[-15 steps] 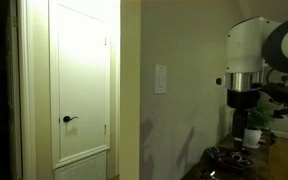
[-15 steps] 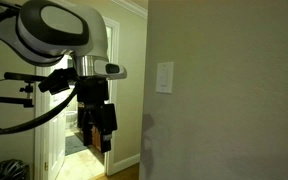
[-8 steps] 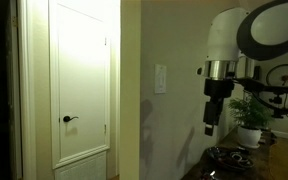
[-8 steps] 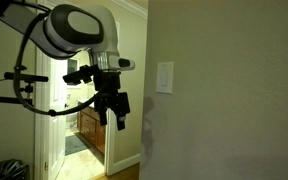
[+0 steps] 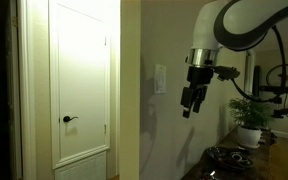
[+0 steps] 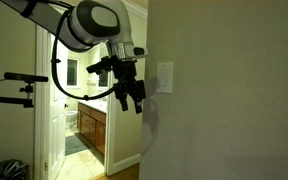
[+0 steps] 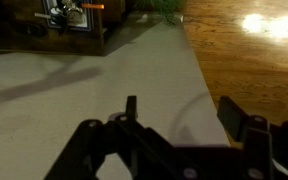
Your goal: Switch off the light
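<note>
Switch plate (image 5: 160,78) on plain, dimly lit wall (image 5: 170,140)

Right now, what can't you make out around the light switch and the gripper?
- Switch: too small and dim in both exterior views to tell which way its rocker is set.
- Gripper: its gap to the wall cannot be judged in an exterior view.
- Wrist view: switch outside the frame; gripper dark and cut off by the bottom edge.
</note>
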`<state>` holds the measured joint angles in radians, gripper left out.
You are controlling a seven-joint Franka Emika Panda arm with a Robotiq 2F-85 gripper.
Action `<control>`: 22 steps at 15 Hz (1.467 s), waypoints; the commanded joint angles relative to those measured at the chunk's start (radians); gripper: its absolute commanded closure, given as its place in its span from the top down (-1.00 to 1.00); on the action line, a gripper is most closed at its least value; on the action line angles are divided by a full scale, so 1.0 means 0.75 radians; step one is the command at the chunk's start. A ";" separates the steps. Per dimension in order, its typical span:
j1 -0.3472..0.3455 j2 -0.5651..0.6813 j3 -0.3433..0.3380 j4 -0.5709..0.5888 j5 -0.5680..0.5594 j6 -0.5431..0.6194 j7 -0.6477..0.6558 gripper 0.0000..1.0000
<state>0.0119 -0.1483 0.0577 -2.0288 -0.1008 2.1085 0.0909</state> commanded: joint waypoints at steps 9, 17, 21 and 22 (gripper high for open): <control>-0.030 -0.006 -0.027 0.001 0.009 0.414 0.276 -0.86; -0.051 0.004 -0.029 0.016 -0.001 0.596 0.311 -0.87; -0.051 0.027 -0.025 0.042 0.003 0.647 0.321 -0.89; -0.050 0.031 -0.024 0.047 0.003 0.654 0.322 -0.86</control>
<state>-0.0200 -0.1429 0.0361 -2.0080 -0.0975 2.5585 0.3030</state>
